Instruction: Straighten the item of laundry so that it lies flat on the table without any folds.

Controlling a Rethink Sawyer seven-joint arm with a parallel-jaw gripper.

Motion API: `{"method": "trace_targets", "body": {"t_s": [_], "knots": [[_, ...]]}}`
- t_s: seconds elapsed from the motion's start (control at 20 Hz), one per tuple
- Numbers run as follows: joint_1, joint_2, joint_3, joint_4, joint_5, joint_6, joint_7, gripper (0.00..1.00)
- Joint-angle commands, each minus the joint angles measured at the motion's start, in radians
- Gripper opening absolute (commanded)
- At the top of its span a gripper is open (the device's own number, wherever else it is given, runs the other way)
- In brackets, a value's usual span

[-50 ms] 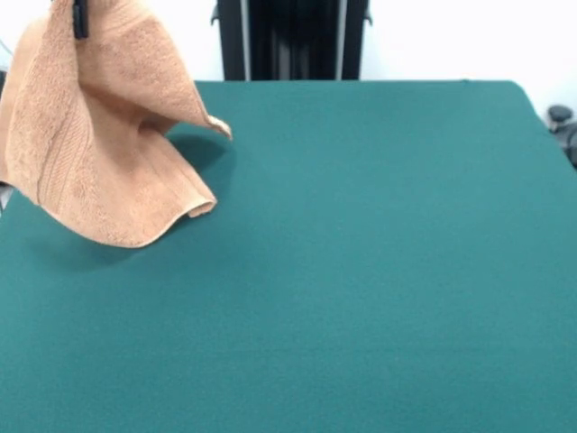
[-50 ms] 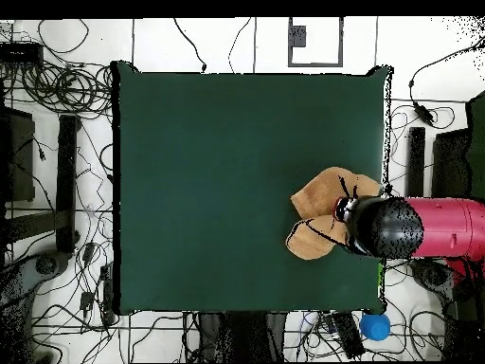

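The item of laundry (image 1: 99, 135), an orange-tan terry towel, hangs bunched and folded over the far left part of the dark green table (image 1: 361, 271). A woven band runs down its left side. My gripper (image 1: 80, 18) is shut on its top corner at the picture's upper edge, and only a black fingertip shows. The towel's lower hem curls just above the cloth and casts a shadow beneath it. From overhead, the towel (image 2: 317, 216) sits near the table's (image 2: 208, 190) right edge, partly under the black wrist of my red arm (image 2: 436, 227).
The table's left edge runs close behind the towel in the front view. A black pedestal (image 1: 288, 41) stands beyond the far edge. Overhead, cables (image 2: 57, 90) lie on the floor around the table and a blue ball (image 2: 375, 326) sits off its lower right corner.
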Motion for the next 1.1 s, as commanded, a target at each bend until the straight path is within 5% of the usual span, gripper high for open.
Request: {"method": "trace_targets", "body": {"t_s": [0.05,0.25,0.5,0.9,1.1], "knots": [[0.094,-0.008,-0.032,0.124,-0.049,-0.103,0.008,0.00],[0.173,-0.041,-0.083,0.131,-0.049,-0.083,0.117,0.00],[0.306,0.064,-0.168,0.072,-0.051,-0.102,0.292,0.00],[0.398,0.200,-0.213,-0.098,0.065,0.052,0.186,0.00],[0.437,0.210,-0.270,-0.108,0.083,0.013,0.237,0.00]]}}
